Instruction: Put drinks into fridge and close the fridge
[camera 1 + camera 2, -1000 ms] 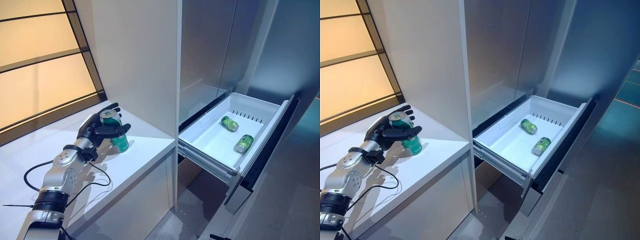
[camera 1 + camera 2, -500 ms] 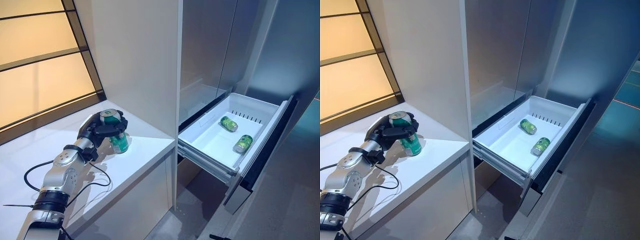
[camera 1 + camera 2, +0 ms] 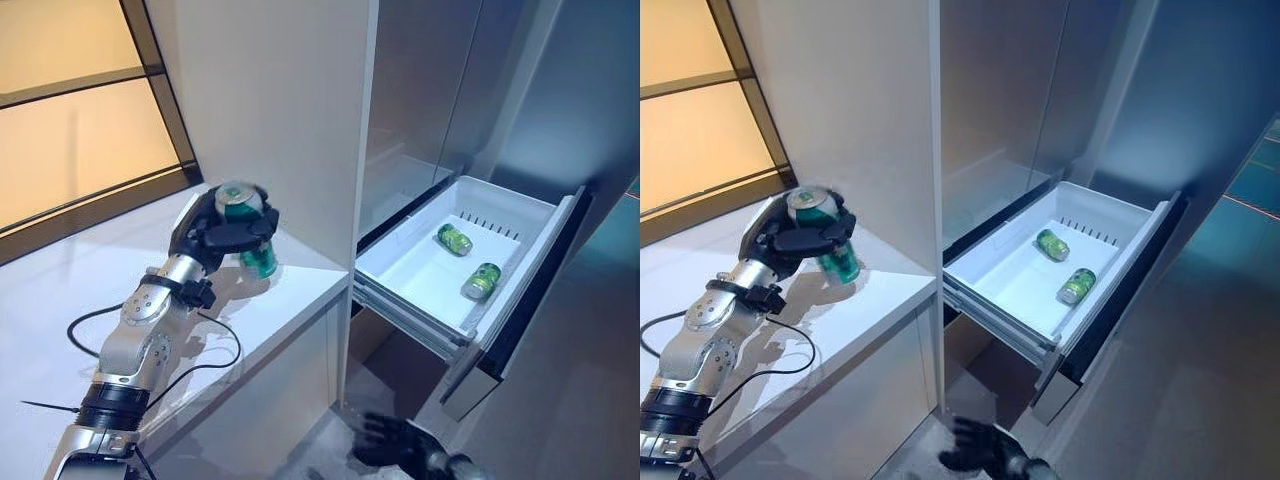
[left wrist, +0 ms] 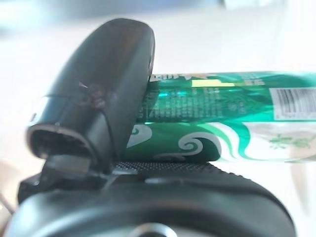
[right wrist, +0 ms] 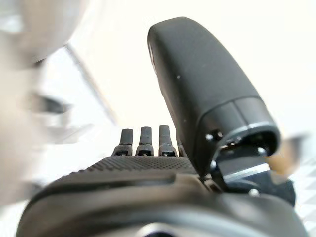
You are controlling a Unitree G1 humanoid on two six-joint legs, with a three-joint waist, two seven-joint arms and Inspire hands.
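Lifted off the table now, the green can sits clasped in the left hand, left of centre. Two cans lie in the open fridge drawer at right; the right hand, blurred at the bottom edge, seems relaxed.

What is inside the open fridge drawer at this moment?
Two green cans lie on their sides in the white drawer, apart from each other; the rest of its floor is bare. A third can is outside it, gripped in the left hand. The near wall hides nothing obvious.
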